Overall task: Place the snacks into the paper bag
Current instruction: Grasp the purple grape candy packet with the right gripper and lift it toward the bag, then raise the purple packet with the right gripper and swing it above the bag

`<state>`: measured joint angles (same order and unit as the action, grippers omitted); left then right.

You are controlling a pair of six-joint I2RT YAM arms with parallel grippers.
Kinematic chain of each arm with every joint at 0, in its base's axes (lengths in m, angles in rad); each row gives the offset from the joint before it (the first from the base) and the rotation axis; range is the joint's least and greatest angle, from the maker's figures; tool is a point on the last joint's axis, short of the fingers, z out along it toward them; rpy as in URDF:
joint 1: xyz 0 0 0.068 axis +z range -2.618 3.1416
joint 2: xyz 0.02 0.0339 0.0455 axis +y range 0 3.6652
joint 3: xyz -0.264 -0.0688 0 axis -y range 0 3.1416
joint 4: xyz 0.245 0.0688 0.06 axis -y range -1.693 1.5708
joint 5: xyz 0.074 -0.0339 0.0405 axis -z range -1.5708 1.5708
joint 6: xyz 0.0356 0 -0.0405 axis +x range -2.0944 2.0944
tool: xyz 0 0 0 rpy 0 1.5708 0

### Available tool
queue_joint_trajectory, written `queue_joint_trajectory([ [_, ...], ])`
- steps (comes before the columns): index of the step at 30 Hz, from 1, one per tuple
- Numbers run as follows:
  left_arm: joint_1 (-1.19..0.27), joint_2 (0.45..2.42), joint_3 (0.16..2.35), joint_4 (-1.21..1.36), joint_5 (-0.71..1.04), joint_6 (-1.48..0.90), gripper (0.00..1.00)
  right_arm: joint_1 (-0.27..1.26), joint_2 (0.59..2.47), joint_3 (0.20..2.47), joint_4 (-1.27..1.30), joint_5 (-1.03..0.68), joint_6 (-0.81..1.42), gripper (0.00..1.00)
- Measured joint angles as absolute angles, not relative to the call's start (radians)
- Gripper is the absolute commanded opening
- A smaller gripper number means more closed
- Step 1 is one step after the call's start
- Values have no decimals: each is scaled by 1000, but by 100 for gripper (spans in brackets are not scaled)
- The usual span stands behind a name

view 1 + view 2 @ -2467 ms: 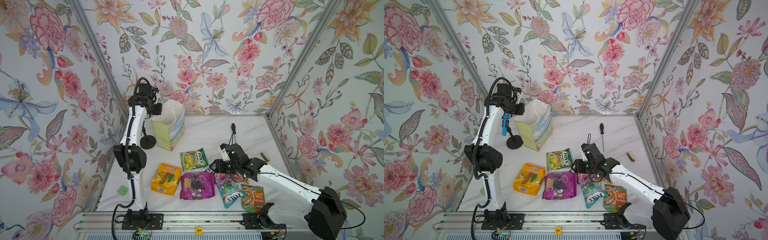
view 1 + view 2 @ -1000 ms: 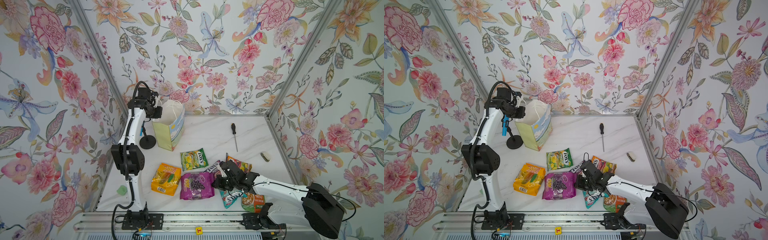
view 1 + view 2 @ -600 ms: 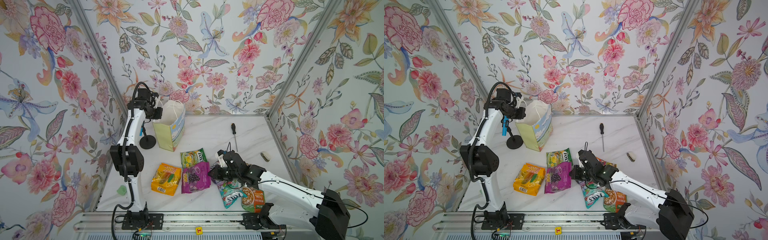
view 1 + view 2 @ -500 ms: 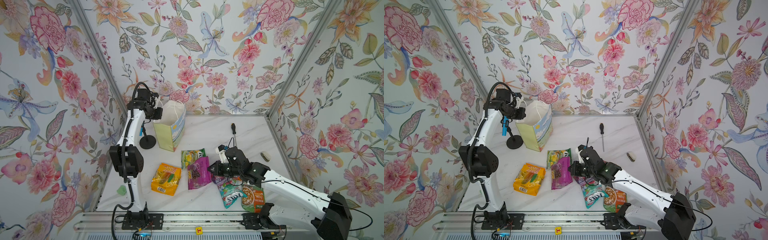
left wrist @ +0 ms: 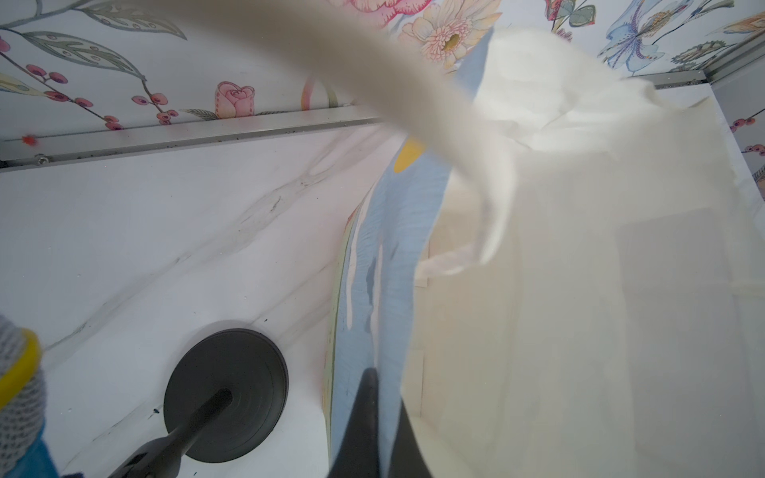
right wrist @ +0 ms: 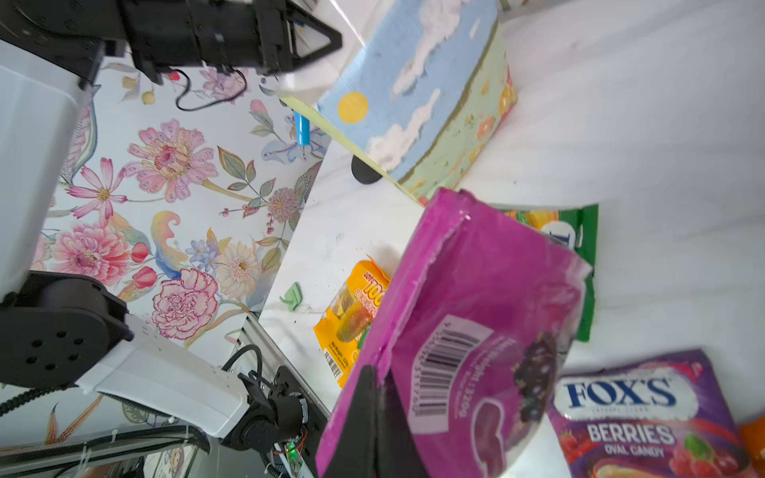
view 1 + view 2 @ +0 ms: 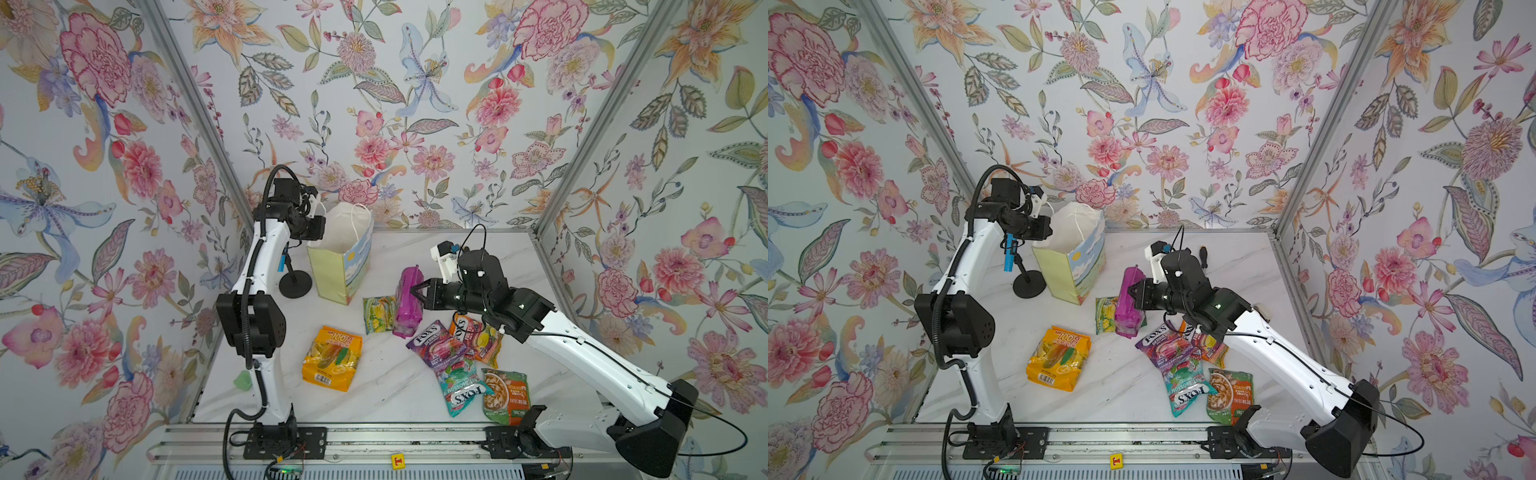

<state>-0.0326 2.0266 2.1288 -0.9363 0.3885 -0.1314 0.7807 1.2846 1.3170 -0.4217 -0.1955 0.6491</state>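
White marble tabletop [image 7: 395, 390], floral-papered walls on three sides.

Paper bag [image 7: 338, 270]: upright at the back left, mouth open.

Left gripper [image 7: 321, 226]: jaws closed on the bag's rim (the left wrist view shows the paper wall between them).

Right gripper [image 7: 417, 287]: jaws pinching the magenta packet [image 7: 406, 305], held up on edge just right of the bag and partly covering the green packet [image 7: 376, 311].

Lying flat: yellow-orange packet [image 7: 332, 357], alone mid-table.

Clustered below the right arm: purple packet [image 7: 434, 345], orange packet [image 7: 482, 340], teal packet [image 7: 463, 388], green-orange packet [image 7: 507, 395].
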Motion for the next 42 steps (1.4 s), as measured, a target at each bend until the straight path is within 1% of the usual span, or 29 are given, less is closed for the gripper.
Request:
queue_joint_trajectory([
  [9, -33, 2021, 2109, -922, 395, -132, 2, 771, 1412, 1618, -419, -141, 523, 0],
  [16, -31, 2003, 2080, -907, 417, -139, 2, 691, 1502, 1782, -414, -108, 477, 0],
  [28, -31, 1947, 1998, -865, 442, -150, 2, 579, 1842, 2219, -427, -69, 422, 0],
  [36, -31, 1939, 1970, -842, 449, -150, 2, 548, 2081, 2503, -423, -45, 422, 0],
  [42, -31, 1938, 1970, -842, 465, -150, 2, 519, 2176, 2532, -355, -56, 463, 0],
])
